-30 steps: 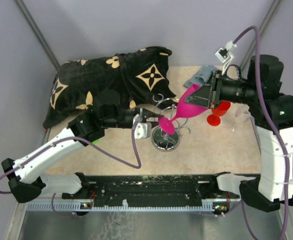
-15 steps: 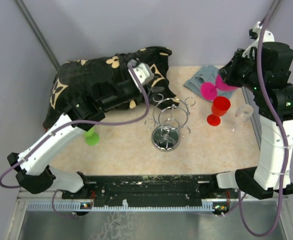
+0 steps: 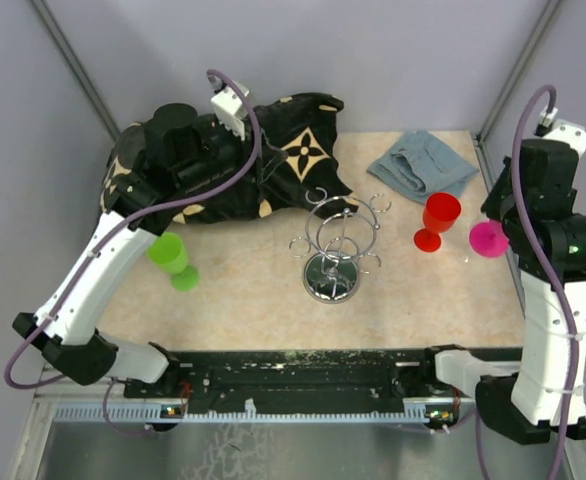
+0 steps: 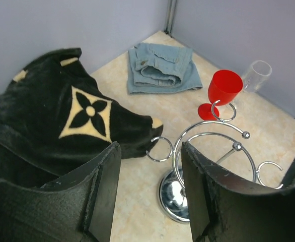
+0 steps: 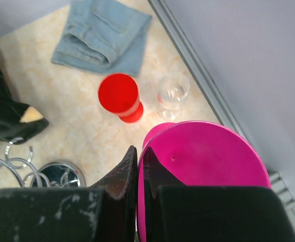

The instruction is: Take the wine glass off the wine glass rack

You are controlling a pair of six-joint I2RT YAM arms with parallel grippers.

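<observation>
The right fingers [image 5: 121,174] are clenched on the pink wine glass [image 5: 203,161], holding it at the right edge of the counter [image 3: 243,300]. It is near the red goblet [image 3: 438,215] and a clear glass [image 5: 172,93], well apart from the wine glass rack [image 3: 333,250] at mid-counter. The left fingers [image 4: 103,186] are about half open with nothing held, above the black flowered blanket [image 3: 273,150]. A green cup [image 3: 171,258] sits near the left arm. A folded blue cloth [image 3: 423,165] lies at the back.
</observation>
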